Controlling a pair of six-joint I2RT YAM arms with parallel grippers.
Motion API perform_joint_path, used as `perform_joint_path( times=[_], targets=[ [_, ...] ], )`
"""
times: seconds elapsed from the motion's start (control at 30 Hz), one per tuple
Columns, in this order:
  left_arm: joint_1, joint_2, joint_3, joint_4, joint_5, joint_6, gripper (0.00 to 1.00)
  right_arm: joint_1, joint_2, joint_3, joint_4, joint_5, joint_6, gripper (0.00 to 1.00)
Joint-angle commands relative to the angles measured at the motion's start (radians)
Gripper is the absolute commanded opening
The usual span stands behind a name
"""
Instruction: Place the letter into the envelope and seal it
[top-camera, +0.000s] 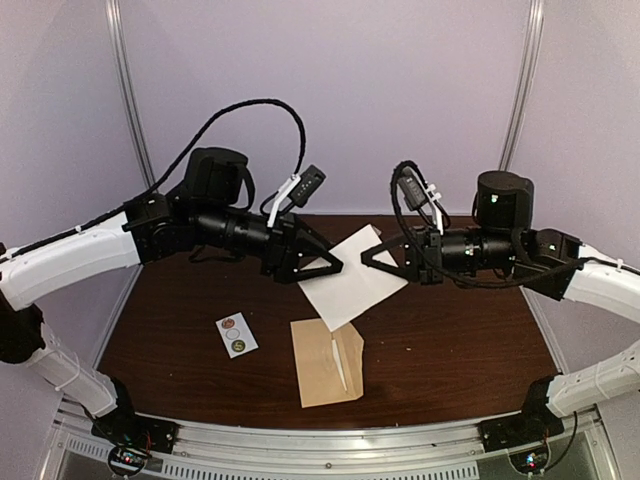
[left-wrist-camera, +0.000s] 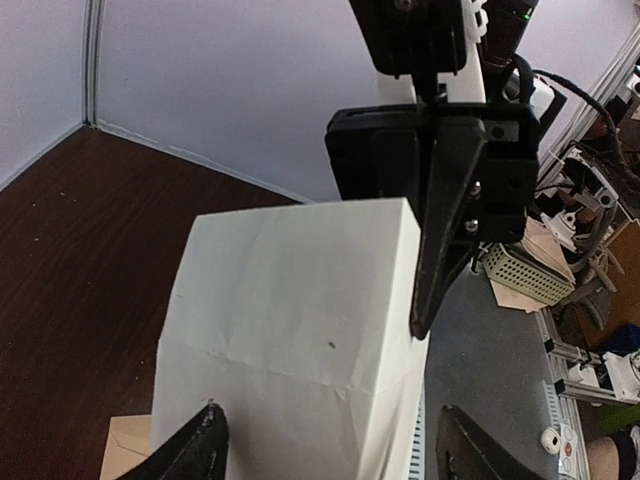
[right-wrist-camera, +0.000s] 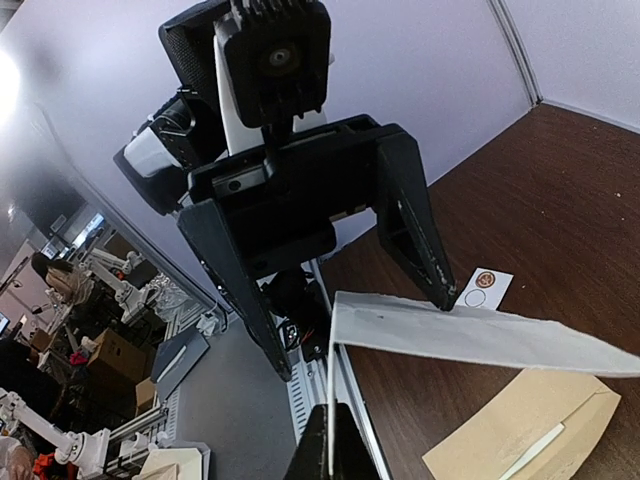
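The letter is a white folded sheet held tilted in the air above the table. My right gripper is shut on the sheet's right edge, and the right wrist view shows the edge pinched between its fingertips. My left gripper faces it from the left with its jaws wide apart. In the left wrist view the letter passes between those jaws without being clamped. The tan envelope lies flat on the table below, flap open toward the right.
A small white sticker card with round dots lies on the table left of the envelope. Lilac walls close off the back and sides. A metal rail runs along the near edge between the two arm bases.
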Motion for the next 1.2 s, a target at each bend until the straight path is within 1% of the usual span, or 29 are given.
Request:
perform_joint_path(
  times=[0.0,0.13,0.27,0.37,0.4,0.47,0.5,0.57,0.7,0.77,0.8,0.83,0.9,1.0,1.17],
  targets=[
    [-0.01,0.01,0.009,-0.002,0.044,0.034,0.68,-0.001,0.021,0.054,-0.065,-0.03,-0.046,0.0],
    [-0.012,0.028,0.007,-0.009,0.074,0.034,0.39,-0.002,0.032,0.07,-0.088,-0.025,-0.06,0.0],
    [-0.015,0.033,0.0,-0.01,0.095,0.03,0.17,-0.001,0.044,0.086,-0.122,-0.002,-0.075,0.0],
    [-0.016,0.028,-0.01,-0.008,0.095,0.022,0.0,-0.001,0.053,0.114,-0.174,0.073,-0.087,0.0],
    [-0.016,0.025,-0.017,0.002,0.091,0.012,0.0,-0.002,0.053,0.125,-0.197,0.115,-0.094,0.05],
    [-0.017,0.008,-0.045,0.044,0.077,-0.02,0.0,-0.002,0.045,0.141,-0.231,0.193,-0.099,0.18],
    [-0.017,-0.004,-0.064,0.08,0.066,-0.043,0.0,-0.004,0.035,0.145,-0.235,0.233,-0.098,0.27],
    [-0.016,-0.035,-0.115,0.162,-0.006,-0.101,0.0,-0.008,0.003,0.135,-0.22,0.312,-0.08,0.34],
    [-0.016,-0.088,-0.223,0.383,-0.117,-0.235,0.0,-0.014,-0.101,0.046,-0.098,0.42,-0.014,0.72],
    [-0.016,-0.102,-0.256,0.483,-0.155,-0.294,0.0,-0.015,-0.154,-0.013,-0.014,0.443,0.033,0.86],
    [-0.016,-0.11,-0.273,0.533,-0.17,-0.319,0.0,-0.015,-0.17,-0.043,0.031,0.444,0.059,0.9],
    [-0.016,-0.116,-0.291,0.609,-0.178,-0.339,0.0,-0.015,-0.182,-0.071,0.067,0.443,0.084,0.94],
    [-0.016,-0.125,-0.314,0.692,-0.19,-0.368,0.0,-0.015,-0.192,-0.12,0.137,0.426,0.128,0.99],
    [-0.015,-0.133,-0.324,0.754,-0.187,-0.386,0.0,-0.014,-0.177,-0.179,0.24,0.373,0.187,1.0],
    [-0.017,-0.14,-0.339,0.803,-0.143,-0.398,0.0,-0.007,-0.127,-0.221,0.393,0.286,0.257,1.0]
  ],
)
